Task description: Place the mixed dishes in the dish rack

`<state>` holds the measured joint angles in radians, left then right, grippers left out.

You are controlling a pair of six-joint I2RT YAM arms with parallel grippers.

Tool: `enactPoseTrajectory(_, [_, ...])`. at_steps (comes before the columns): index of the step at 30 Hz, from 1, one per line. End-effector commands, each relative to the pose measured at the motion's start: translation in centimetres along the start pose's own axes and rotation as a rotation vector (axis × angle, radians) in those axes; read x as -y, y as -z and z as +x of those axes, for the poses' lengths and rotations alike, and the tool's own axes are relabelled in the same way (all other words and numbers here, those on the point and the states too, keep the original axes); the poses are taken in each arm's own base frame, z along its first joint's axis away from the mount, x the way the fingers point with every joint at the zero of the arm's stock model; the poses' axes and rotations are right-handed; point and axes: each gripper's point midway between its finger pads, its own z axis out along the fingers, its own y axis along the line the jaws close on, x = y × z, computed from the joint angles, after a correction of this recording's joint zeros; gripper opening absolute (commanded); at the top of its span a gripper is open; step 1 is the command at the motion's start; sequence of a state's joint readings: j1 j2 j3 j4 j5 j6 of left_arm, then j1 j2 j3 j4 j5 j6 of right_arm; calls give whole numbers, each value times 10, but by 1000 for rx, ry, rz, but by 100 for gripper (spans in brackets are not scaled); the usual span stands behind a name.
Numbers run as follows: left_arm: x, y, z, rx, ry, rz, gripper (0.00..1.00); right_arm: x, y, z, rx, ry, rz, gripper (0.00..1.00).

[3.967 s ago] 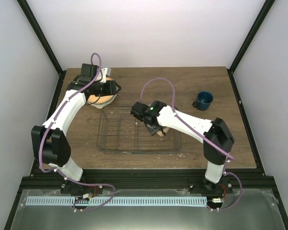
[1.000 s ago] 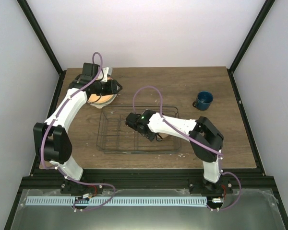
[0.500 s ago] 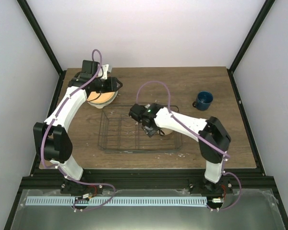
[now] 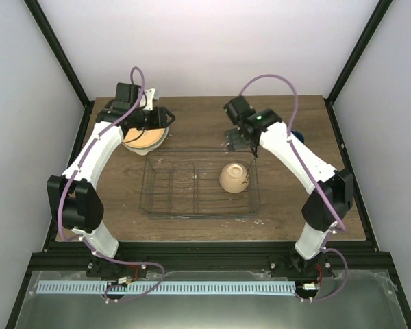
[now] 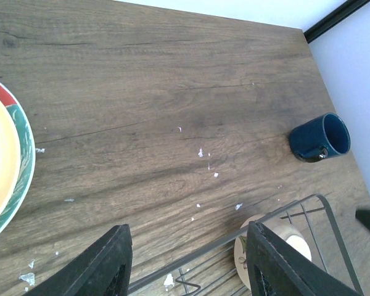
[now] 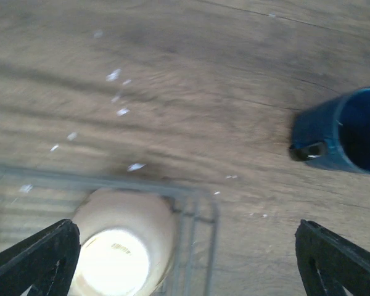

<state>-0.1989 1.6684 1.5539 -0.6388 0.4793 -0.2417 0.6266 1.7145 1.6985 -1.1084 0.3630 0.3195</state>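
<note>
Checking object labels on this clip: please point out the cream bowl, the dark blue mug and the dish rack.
cream bowl (image 4: 234,177), top view, outer side.
dark blue mug (image 5: 308,140), left wrist view, outer wall.
dish rack (image 4: 198,216), top view, near rim.

We see the left arm (image 4: 99,154) and right arm (image 4: 294,154) clad in white shells with black joints. A purple cable (image 4: 268,75) arcs off each wrist and runs down toward six o'clock. A green light (image 4: 259,116) marks the right arm. The left tool (image 5: 186,246) has black wedge fingers (image 5: 105,268).
</note>
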Motion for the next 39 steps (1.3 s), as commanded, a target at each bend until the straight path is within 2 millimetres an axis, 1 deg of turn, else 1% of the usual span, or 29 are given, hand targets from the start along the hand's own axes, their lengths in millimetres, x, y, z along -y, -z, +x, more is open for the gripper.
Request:
enactPoseTrajectory(1, [4,1,-11,11,-10,13,52,47,-9,-40,66,-150,28,94])
enactPoseTrajectory(3, [4,1,-14,10,-10,8,52,75,-15,-54,87,-199,69,90])
enactPoseTrajectory(5, [2,0,-16,6,-9,-4,52,102,-22,-63,91,-246,96,84])
enactPoseTrajectory(7, [0,-2,-17,1,-13,-14,52,125,-31,-65,83,-283,108,79])
enactPoseTrajectory(8, [-2,-4,-17,-1,-13,-21,52,136,-36,-65,81,-302,115,78])
enactPoseTrajectory(11, [-7,-7,-17,-10,-15,-38,52,169,-50,-56,60,-352,163,73])
enactPoseTrajectory(14, [-11,-13,-15,-26,-12,-44,51,204,-64,-39,19,-423,223,71])
enactPoseTrajectory(16, [-13,-16,-16,-33,-13,-49,51,218,-69,-29,3,-450,266,68])
enactPoseTrajectory(21, [-20,-22,-19,-43,-24,-77,51,234,-88,0,-64,-496,302,68])
enactPoseTrajectory(23, [-23,-25,-20,-47,-24,-86,51,237,-97,12,-91,-523,296,67])
enactPoseTrajectory(27, [-25,-30,-19,-58,-20,-84,51,240,-111,28,-113,-568,275,67])
enactPoseTrajectory(33, [-27,-38,-17,-73,-13,-73,51,235,-134,49,-161,-597,251,67])
enactPoseTrajectory(39, [-29,-41,-16,-80,-12,-74,51,231,-161,64,-191,-623,210,65])
